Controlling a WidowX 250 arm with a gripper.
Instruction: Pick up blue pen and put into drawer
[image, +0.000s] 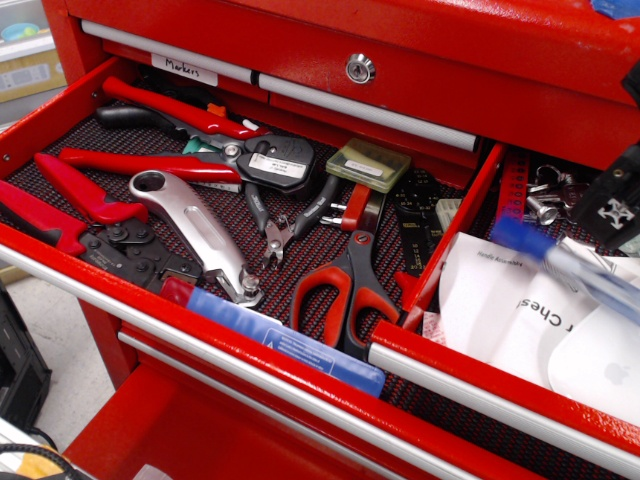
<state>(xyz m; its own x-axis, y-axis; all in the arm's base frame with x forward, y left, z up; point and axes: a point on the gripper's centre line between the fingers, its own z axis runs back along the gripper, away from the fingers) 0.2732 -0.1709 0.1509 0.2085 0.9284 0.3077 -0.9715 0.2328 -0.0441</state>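
The blue pen appears as a motion-blurred streak over the drawer at the right edge of the chest, its blue cap toward the divider and its pale barrel running toward the right edge, above the white printed paper sheets. Whether the pen is touching the paper or is just above it cannot be determined. The gripper is only partly visible at the right edge as a dark body bearing a white mark; its fingertips are out of view, so the jaw opening and whether it has hold of the pen cannot be determined. The metal keys lie at the rear of this drawer, near the gripper. The adjoining left drawer contains the scissors, red-handled pliers and the flat blue strip along its front rail. Judged risks: the pen is round-bodied and the sheets are smooth and curled, so it could roll or slide toward the front rail on landing. A release made too far toward the right edge could send it outside the compartment. A low gripper pass could snag the keys or crease the paper.
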